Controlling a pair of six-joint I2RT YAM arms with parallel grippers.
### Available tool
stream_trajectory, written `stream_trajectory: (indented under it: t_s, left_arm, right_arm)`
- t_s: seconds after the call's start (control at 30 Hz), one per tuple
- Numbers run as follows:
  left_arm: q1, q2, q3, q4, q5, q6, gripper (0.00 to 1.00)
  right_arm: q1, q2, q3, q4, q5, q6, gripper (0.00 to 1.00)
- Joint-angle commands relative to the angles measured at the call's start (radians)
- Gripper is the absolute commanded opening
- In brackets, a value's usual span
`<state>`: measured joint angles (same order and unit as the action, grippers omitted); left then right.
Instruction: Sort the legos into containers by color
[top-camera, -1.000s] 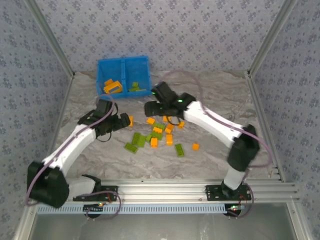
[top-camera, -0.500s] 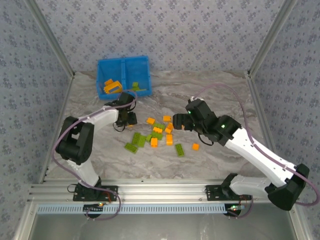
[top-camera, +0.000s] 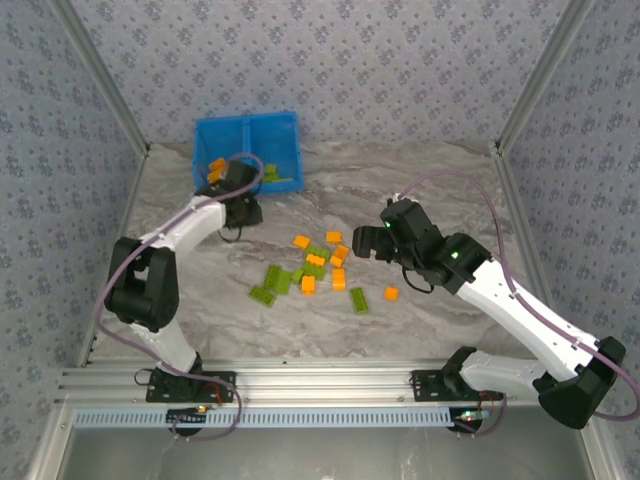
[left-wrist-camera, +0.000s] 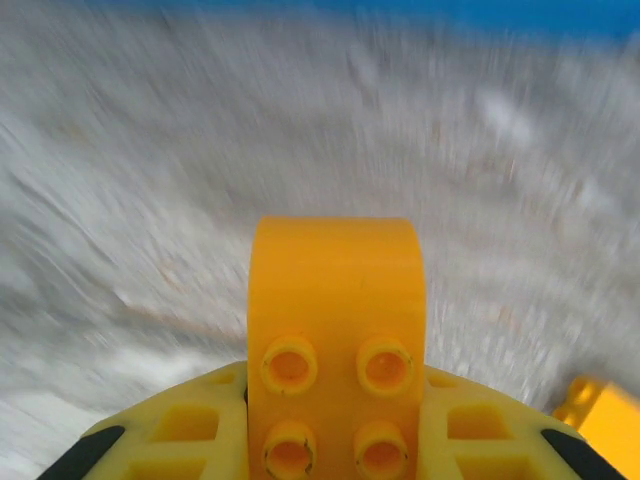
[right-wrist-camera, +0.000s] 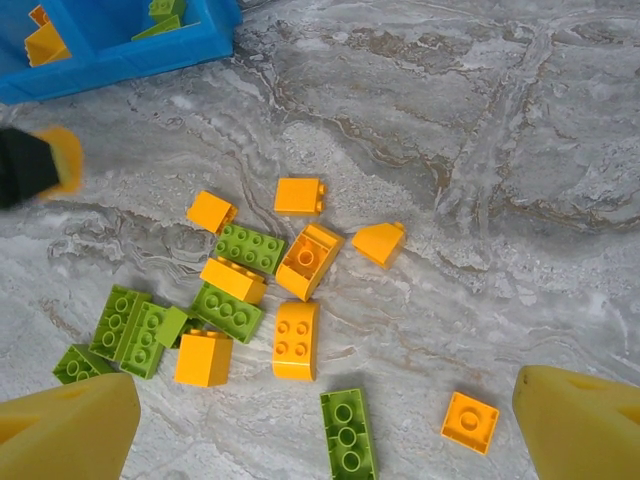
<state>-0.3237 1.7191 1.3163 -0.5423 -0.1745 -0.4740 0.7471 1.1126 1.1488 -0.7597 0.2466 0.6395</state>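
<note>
bricks (top-camera: 315, 268) lie in a loose heap near the middle of the marbled tabletop (top-camera: 440, 190), orange and lime green mixed, several touching. an orange square plate (right-wrist-camera: 470, 421) and a long green brick (right-wrist-camera: 348, 445) sit a little apart on the heap's near right side.

the blue bin (top-camera: 275, 140) stands in the far left corner of the tabletop. orange pieces lie in its left compartment and green ones in its right.

the left gripper (left-wrist-camera: 335, 435) is clamped on an orange brick (left-wrist-camera: 335, 290), with four of the brick's round sockets facing the wrist camera. it is over bare tabletop with the bin's near wall (left-wrist-camera: 400, 10) just ahead, between it and the compartments. that view is smeared with blur. from above, the left wrist covers part of the bin's near wall at the left compartment.

the right gripper (top-camera: 362, 243) hangs above the heap's far right side. its yellow fingers (right-wrist-camera: 65, 435) are spread wide apart with nothing between them.

a purple cable (top-camera: 450, 180) loops over the right arm. an aluminium rail (top-camera: 330, 375) runs along the tabletop's near edge, and patterned walls (top-camera: 320, 60) close in the far side.
</note>
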Motion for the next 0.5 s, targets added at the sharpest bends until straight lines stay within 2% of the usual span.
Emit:
stream_trajectory:
  t_s: [0.0, 0.1, 0.2, 0.4, 0.47]
  left_arm:
    - [0.092, 0.004, 0.164, -0.03, -0.069, 0.097, 0.21]
    - [0.154, 0.136, 0.344, -0.057, -0.056, 0.158, 0.21]
    - [0.187, 0.314, 0.595, -0.165, -0.076, 0.191, 0.21]
    - [0.218, 0.61, 1.006, -0.294, -0.04, 0.197, 0.25]
    - [0.219, 0.676, 1.072, -0.317, -0.035, 0.188, 0.27]
  right_arm:
    - [-0.004, -0.013, 0.015, -0.012, -0.01, 0.021, 0.99]
    - [-0.004, -0.014, 0.011, -0.013, -0.016, 0.034, 0.99]
    - [-0.003, -0.022, 0.013, -0.024, -0.017, 0.054, 0.99]
    - [0.001, -0.066, 0.003, -0.046, -0.015, 0.084, 0.99]
    - [0.002, -0.078, 0.002, -0.055, -0.01, 0.094, 0.99]
